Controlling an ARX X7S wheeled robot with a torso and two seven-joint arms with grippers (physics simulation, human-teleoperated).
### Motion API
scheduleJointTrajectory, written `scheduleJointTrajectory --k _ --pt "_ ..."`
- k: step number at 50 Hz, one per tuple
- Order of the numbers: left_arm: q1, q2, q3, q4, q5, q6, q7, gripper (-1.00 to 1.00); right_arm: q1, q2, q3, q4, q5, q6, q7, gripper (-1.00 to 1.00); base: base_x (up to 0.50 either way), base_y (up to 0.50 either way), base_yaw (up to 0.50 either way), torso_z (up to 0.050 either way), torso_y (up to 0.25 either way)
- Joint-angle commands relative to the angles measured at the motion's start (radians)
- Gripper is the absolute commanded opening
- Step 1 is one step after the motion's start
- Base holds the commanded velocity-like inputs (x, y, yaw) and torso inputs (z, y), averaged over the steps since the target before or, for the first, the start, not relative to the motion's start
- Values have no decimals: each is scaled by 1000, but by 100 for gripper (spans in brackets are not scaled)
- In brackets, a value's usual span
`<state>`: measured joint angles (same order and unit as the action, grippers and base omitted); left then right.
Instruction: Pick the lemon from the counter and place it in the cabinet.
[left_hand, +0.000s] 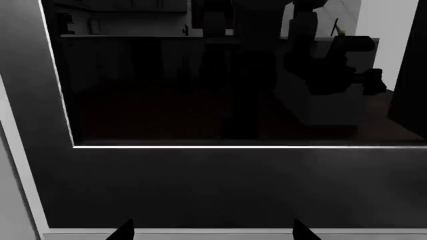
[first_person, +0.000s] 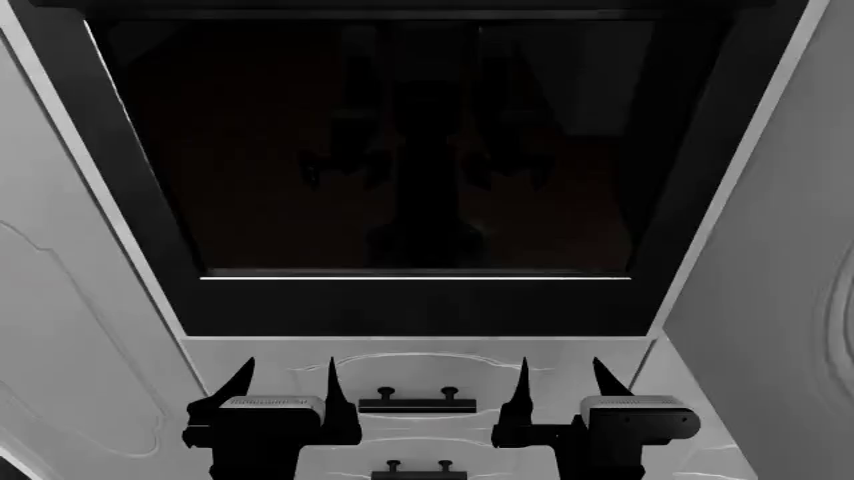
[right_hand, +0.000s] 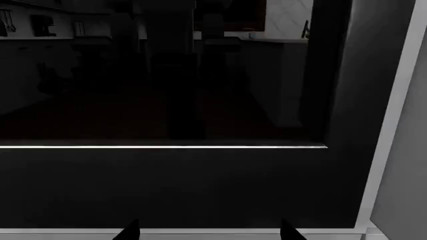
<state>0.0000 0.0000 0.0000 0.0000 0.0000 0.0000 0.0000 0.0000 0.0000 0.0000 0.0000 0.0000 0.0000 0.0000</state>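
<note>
Two open grippers (dark-glass panel (first_person: 414, 150) ahead)

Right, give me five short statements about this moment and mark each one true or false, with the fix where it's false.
1. Both grippers are open. True: the left gripper and right gripper each show spread fingertips with nothing between them.
2. The lemon is held in the right gripper. False: no lemon shows in any view.
3. The robot faces a dark glass panel in a black frame. True.
4. Drawer handles sit above the glass panel. False: they lie below it, between the grippers.
5. The left gripper touches the glass. False: the wrist view shows it short of the panel.
</note>
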Motion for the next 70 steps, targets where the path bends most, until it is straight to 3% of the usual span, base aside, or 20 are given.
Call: scheduleJointTrajectory --k 1,10,15,27,37,39,42,49,58,62,70 --pt "6 -16 17 9 -17 -1 -18 100 -1 16 -22 -1 8 3 22 100 0 0 0 0 0" --pt "20 -42 44 40 -52 -19 -51 100 -1 47 -64 -4 -7 35 64 100 0 0 0 0 0" --pt "14 -55 38 115 -82 -105 -72 100 12 64 -80 -89 -27 147 82 100 0 0 0 0 0" --pt "-46 -130 43 491 -188 -590 -65 100 73 130 -93 -470 -24 600 28 100 0 0 0 0 0" --pt "-186 -182 36 641 -238 -834 -67 100 208 159 -91 -597 0 845 -11 100 0 0 0 0 0" --pt "-264 -190 -13 758 -290 -996 -79 100 311 160 -59 -691 30 1025 -37 100 0 0 0 0 0" --pt "-324 -187 -56 843 -330 -1114 -93 100 379 161 -37 -747 49 1136 -49 100 0 0 0 0 0" --pt "-438 -127 -194 934 -420 -1322 -110 100 461 157 -3 -823 74 1282 -62 100 0 0 0 0 0" --pt "-600 -134 -255 1043 -498 -1502 -144 100 547 146 37 -902 100 1403 -75 100 0 0 0 0 0" --pt "-649 -196 -351 1046 -838 -1531 -362 100 583 141 63 -949 113 1463 -87 100 0 0 0 0 0" --pt "-719 -271 -468 1030 -1244 -1560 -647 100 648 136 103 -998 131 1542 -100 100 0 0 0 0 0"
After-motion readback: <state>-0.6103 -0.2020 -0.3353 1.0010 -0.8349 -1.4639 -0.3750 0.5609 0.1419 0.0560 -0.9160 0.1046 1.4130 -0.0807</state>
